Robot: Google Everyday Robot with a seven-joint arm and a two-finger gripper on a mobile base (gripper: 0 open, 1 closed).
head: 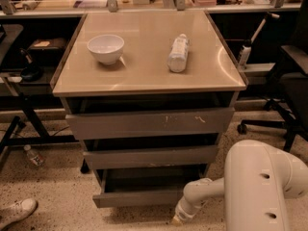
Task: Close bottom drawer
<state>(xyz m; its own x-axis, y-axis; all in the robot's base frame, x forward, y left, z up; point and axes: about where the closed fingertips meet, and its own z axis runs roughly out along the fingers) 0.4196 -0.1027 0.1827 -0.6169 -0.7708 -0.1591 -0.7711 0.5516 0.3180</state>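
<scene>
- Grey-brown cabinet of three drawers under a tan tabletop [144,76], standing on speckled floor [57,186].
- Bottom drawer [139,198]: lowest and narrowest of the three, with a plain flat front. It is pulled out, and its grey box interior shows from above behind the front.
- Middle drawer [150,156] sits above it. The top drawer [149,123] is the widest and has white scratches right of centre.
- White arm [260,186], bulky housing at lower right; a slimmer link reaches left and down from it.
- Gripper [178,219] is at the end of that link, low near the floor, just beside the right end of the bottom drawer's front. Contact with the front cannot be told; the gripper is nearly closed and still closing.
- On the tabletop: a white bowl [105,47] upright at left and a pale bottle [178,53] lying on its side at right, well apart.
- On the floor to the left: a small bottle [33,156] and a white shoe [17,211]. A dark chair [288,76] stands at far right.
</scene>
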